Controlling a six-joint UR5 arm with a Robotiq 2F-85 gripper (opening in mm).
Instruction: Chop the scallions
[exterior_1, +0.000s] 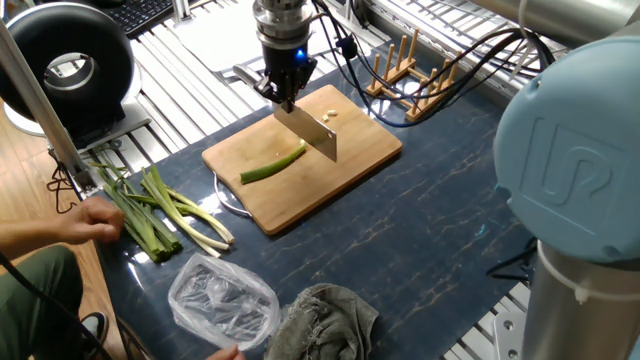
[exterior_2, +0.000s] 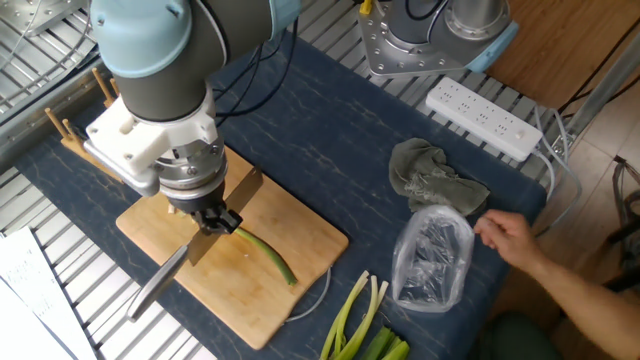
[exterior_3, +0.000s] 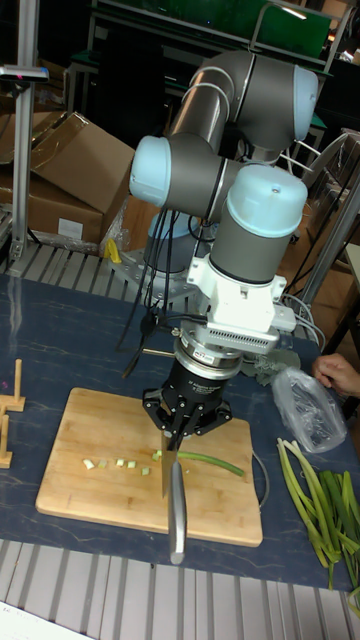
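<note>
The gripper (exterior_3: 173, 437) is pinching a knife (exterior_1: 311, 131) over the wooden cutting board (exterior_1: 360, 150), its blade meeting the pale end of one scallion stalk (exterior_1: 272, 166) lying there beside small cut bits (exterior_3: 108, 463). More scallions (exterior_1: 160, 212) are lying off the board near a person's hand (exterior_1: 92, 221), while a clear plastic bag (exterior_2: 432, 257) is sitting beside a grey cloth (exterior_2: 428, 176), its contents too blurred to tell.
</note>
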